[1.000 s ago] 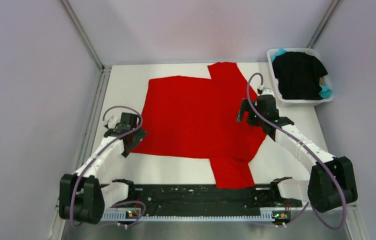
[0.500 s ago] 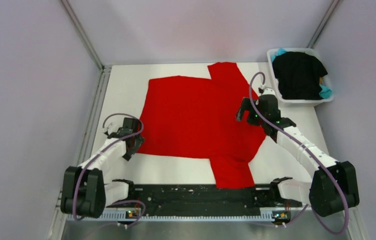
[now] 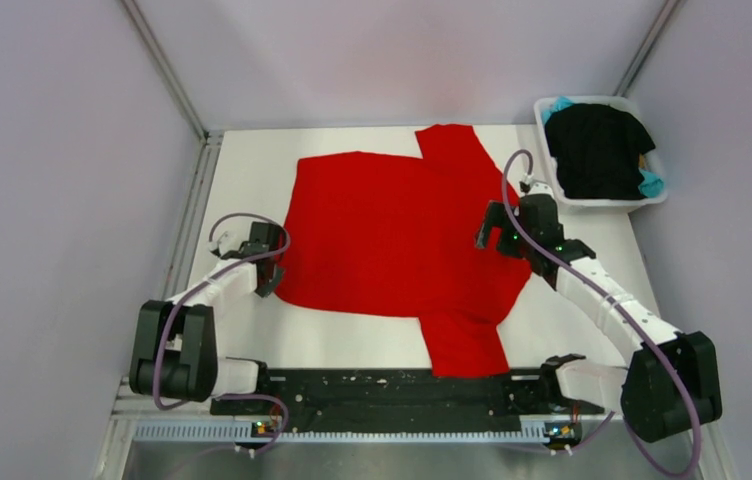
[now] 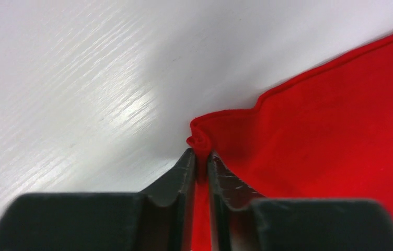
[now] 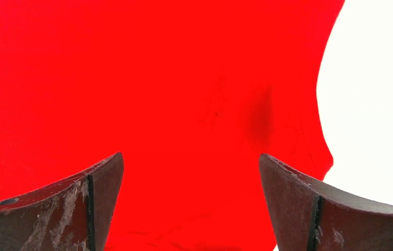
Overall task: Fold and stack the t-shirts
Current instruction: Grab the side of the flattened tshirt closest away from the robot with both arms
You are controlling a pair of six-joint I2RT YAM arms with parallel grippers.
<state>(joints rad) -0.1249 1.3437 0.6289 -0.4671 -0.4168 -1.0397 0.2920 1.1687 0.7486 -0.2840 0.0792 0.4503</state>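
In the tub (image 3: 604,204), black t-shirt (image 3: 597,150)

White tub (image 3: 607,204) (far right corner), white table (image 3: 242,180)

Bare table (image 3: 252,160) left of red t-shirt (image 3: 392,230), also near edge; white tub (image 3: 607,204) blocks far-right corner.

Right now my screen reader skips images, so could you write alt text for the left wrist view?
The left hand is shut on a bunched corner of the bright red cloth t-shirt, its two black fingers rising from the bottom edge. The shirt fills the right side, lying on a glossy white table.
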